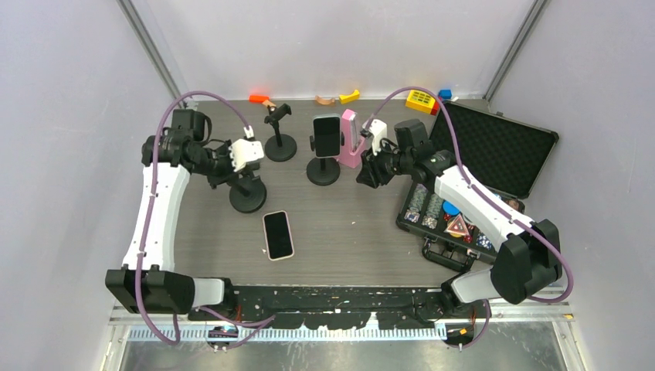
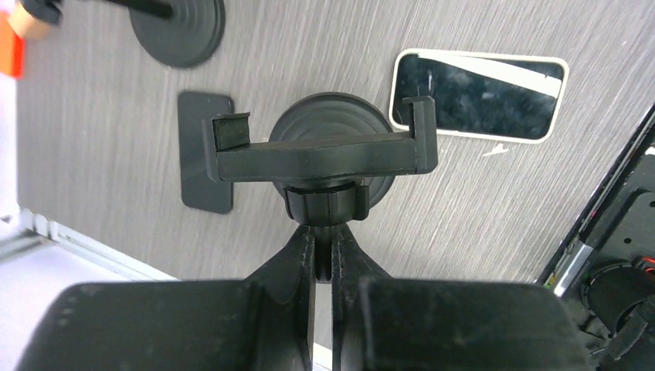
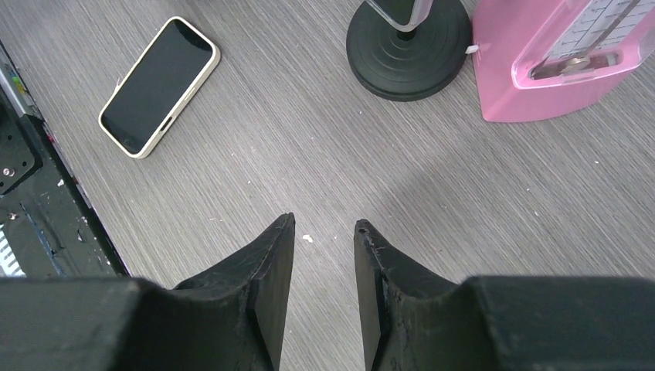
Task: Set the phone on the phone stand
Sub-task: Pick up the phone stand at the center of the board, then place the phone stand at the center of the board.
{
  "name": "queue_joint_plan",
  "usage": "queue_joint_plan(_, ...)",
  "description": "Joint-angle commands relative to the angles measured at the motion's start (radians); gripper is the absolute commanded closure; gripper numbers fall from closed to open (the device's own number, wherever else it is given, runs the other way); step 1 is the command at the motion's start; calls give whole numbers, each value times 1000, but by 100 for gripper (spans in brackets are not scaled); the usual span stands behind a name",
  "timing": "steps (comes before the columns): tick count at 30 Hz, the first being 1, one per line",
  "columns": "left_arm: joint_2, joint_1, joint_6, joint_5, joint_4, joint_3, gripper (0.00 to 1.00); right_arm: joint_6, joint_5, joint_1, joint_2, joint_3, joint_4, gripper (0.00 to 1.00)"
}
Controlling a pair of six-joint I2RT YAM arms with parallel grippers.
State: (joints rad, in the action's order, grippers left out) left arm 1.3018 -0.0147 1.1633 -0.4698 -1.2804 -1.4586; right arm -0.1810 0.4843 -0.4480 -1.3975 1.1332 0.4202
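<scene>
**Item 1, phone** [image 1: 278, 235]: lying flat, screen up, on the desk [image 1: 363, 232] in front of the arm bases. It is sitting apart from every stand, neither tool is touching it, and it is waiting to be placed.

**Item 2, phone stand** [image 2: 320, 151]: standing upright on its round base near the left arm, with its clamp cradle empty. It is judged the target, since it is the one being gripped.

**Item 3, left tool** [image 2: 323, 246]: pinching narrow around the stand's neck just under the cradle. It is probably picking up the stand to move it.

**Item 4, right tool** [image 3: 324, 226]: hovering over bare desk, jaws partly apart and holding nothing. It is probably the one free to fetch the phone.

**Item 5, second stand** [image 1: 323, 171]: already carrying another handset [image 1: 327, 133], with a pink holder [image 1: 351, 139] sitting just beside it, so it is not needing attention.
</scene>
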Motion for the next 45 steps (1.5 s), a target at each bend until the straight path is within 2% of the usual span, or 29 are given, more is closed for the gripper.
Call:
queue_joint_plan(1,-31,-63,12,-134,-72,-96,100,10,9,8,29,25,-5,60)
queue_joint_plan(6,-22,-282,-79,-135,-38,-113,100,49,6,13,37,78,43,57)
queue_joint_plan(8,-10,-359,-106,-149,-8,-112,100,47,7,12,44,109,88,45)
queue_joint_plan(10,8,-427,-114,-176,16,-111,100,40,3,12,60,122,130,42)
queue_joint_plan(14,55,-557,-71,-227,58,-99,100,40,-15,12,128,87,161,39)
queue_joint_plan(20,186,-742,9,-228,89,-109,100,60,-48,13,227,-13,126,16)
queue_joint_plan(23,270,-814,41,-172,50,-177,100,59,-57,16,264,-59,101,13)
queue_joint_plan(29,386,-861,103,-102,-4,-285,100,46,-24,46,293,-91,86,12)
queue_joint_plan(40,461,-861,241,45,-58,-313,100,27,25,97,292,-119,71,13)
queue_joint_plan(42,480,-861,224,45,-66,-327,94,20,33,98,294,-121,73,13)
queue_joint_plan(45,484,-861,162,51,-27,-324,74,7,53,98,297,-124,82,13)
